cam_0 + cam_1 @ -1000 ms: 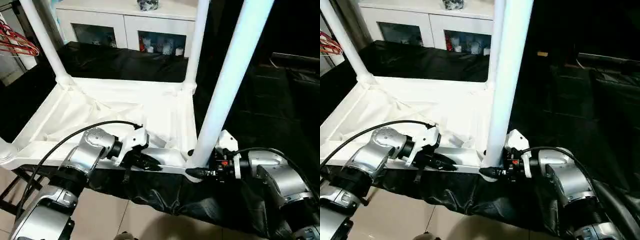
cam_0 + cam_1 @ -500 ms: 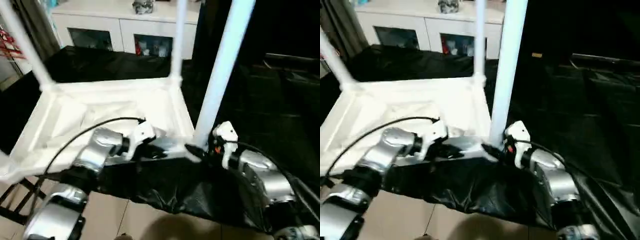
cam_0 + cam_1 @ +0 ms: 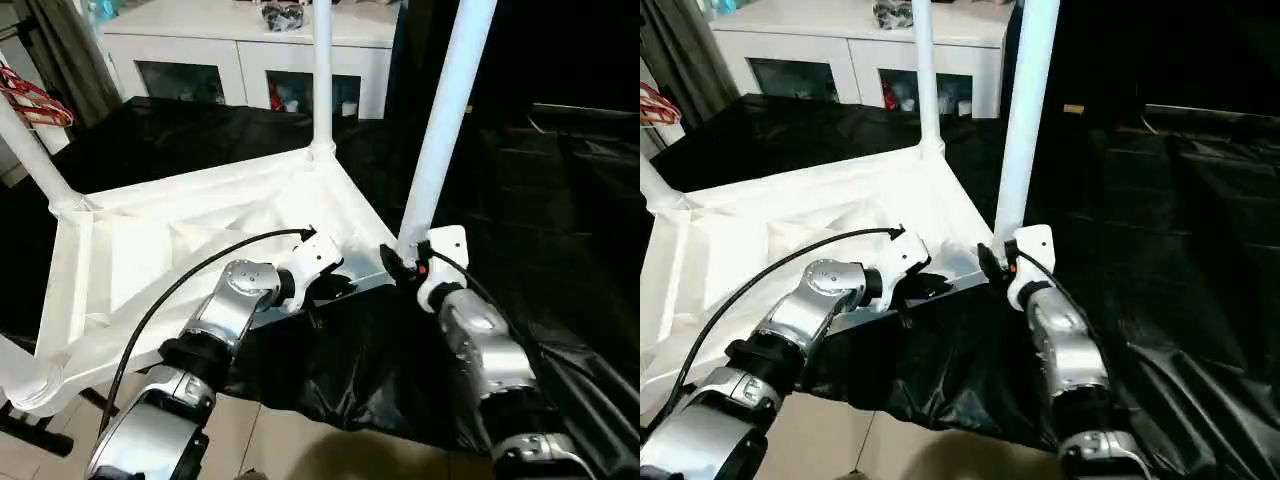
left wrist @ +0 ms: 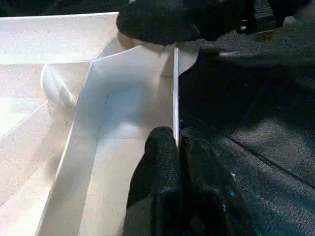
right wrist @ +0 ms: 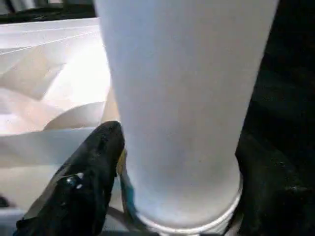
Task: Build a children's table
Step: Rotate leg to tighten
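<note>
The upside-down children's table [image 3: 200, 235] on the black cloth [image 3: 350, 370] is now seen swung round, its near rim pinched by the closed left gripper [image 4: 176, 142] while the right gripper [image 5: 172, 162] stands around the near right leg [image 3: 440, 120], so the leg seems to be being twisted tight.

the small white plastic children's table [image 3: 190, 240] sits upside down on the black-draped surface [image 3: 520, 210], with the white glass-door cabinet [image 3: 250, 50] behind it.
</note>
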Tool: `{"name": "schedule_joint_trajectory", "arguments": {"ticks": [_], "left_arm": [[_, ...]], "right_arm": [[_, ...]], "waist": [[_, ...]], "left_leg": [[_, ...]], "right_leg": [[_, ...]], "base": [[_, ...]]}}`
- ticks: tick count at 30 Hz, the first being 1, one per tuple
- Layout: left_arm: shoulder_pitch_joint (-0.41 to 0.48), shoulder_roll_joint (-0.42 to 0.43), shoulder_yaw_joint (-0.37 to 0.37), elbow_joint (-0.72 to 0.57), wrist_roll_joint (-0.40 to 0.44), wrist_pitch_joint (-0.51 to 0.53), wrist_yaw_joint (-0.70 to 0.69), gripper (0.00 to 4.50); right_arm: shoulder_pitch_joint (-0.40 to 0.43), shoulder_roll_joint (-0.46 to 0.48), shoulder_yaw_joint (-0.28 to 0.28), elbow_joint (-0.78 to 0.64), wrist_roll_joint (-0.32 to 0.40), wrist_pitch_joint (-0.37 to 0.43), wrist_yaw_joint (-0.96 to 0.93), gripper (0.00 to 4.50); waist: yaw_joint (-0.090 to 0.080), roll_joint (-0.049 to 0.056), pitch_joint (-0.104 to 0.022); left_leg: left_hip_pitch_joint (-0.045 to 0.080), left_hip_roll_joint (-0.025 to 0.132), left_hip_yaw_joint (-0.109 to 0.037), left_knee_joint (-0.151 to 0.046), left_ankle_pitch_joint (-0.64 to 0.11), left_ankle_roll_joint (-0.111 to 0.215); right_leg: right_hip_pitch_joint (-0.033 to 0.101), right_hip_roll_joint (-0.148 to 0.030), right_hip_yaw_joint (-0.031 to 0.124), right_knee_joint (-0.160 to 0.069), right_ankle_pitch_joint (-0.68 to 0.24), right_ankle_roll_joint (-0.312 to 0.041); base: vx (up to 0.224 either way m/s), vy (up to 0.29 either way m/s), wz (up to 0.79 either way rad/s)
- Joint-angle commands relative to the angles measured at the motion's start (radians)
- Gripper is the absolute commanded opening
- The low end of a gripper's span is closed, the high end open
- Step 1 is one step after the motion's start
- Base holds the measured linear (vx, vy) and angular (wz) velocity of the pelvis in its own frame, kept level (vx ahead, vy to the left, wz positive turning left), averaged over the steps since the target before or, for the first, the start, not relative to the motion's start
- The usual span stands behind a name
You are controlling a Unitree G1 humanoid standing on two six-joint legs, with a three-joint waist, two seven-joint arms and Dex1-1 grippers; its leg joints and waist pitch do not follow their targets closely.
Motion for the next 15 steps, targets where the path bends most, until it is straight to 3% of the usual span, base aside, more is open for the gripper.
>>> {"name": "schedule_joint_trajectory", "arguments": {"ticks": [1,2,3,10,11,14,15], "left_arm": [[0.004,-0.012,-0.039,-0.073,-0.041,-0.068,-0.069,0.0],[0.01,0.005,-0.043,-0.079,-0.041,-0.079,-0.092,0.0],[0.013,0.019,-0.047,-0.082,-0.041,-0.092,-0.11,0.0],[0.035,0.12,-0.045,-0.116,-0.075,-0.126,-0.279,0.0],[0.036,0.134,-0.044,-0.123,-0.081,-0.124,-0.302,0.0],[0.034,0.167,-0.045,-0.131,-0.096,-0.125,-0.362,0.0],[0.032,0.174,-0.047,-0.129,-0.097,-0.129,-0.375,0.0]], "right_arm": [[0.019,-0.016,0.147,-0.034,0.021,0.012,0.229,3.74],[0.023,-0.042,0.16,-0.046,0.024,0.007,0.277,3.74],[0.025,-0.061,0.171,-0.052,0.024,0.002,0.31,3.74],[0.053,-0.204,0.23,-0.133,0.079,0.027,0.639,3.74],[0.055,-0.226,0.241,-0.143,0.087,0.033,0.691,3.74],[0.059,-0.267,0.261,-0.164,0.108,0.047,0.786,3.74],[0.061,-0.276,0.266,-0.17,0.111,0.047,0.809,3.74]], "waist": [[-0.003,-0.034,-0.051],[0.0,-0.027,-0.052],[-0.003,-0.033,-0.052],[0.003,-0.029,-0.053],[0.004,-0.023,-0.053],[0.008,-0.024,-0.055],[0.012,-0.016,-0.054]], "left_leg": [[-0.007,0.012,0.002,-0.066,-0.192,0.054],[-0.008,0.013,0.0,-0.066,-0.185,0.058],[-0.011,0.014,0.003,-0.064,-0.174,0.071],[-0.012,0.019,0.006,-0.055,-0.129,0.103],[-0.011,0.02,0.005,-0.056,-0.132,0.102],[-0.007,0.023,0.007,-0.052,-0.135,0.11],[-0.005,0.023,0.007,-0.052,-0.15,0.109]], "right_leg": [[0.052,-0.044,0.035,-0.077,-0.181,-0.177],[0.052,-0.045,0.034,-0.076,-0.179,-0.178],[0.051,-0.044,0.034,-0.077,-0.169,-0.177],[0.049,-0.043,0.031,-0.061,-0.071,-0.229],[0.048,-0.043,0.03,-0.061,-0.07,-0.236],[0.047,-0.043,0.031,-0.055,-0.026,-0.264],[0.045,-0.043,0.03,-0.057,-0.031,-0.271]], "base": [[0.0,0.0,0.0],[0.0,0.0,0.0],[0.0,0.0,0.0],[0.0,0.0,0.0],[0.0,0.0,0.0],[0.0,0.0,0.0],[0.0,0.0,0.0]]}}
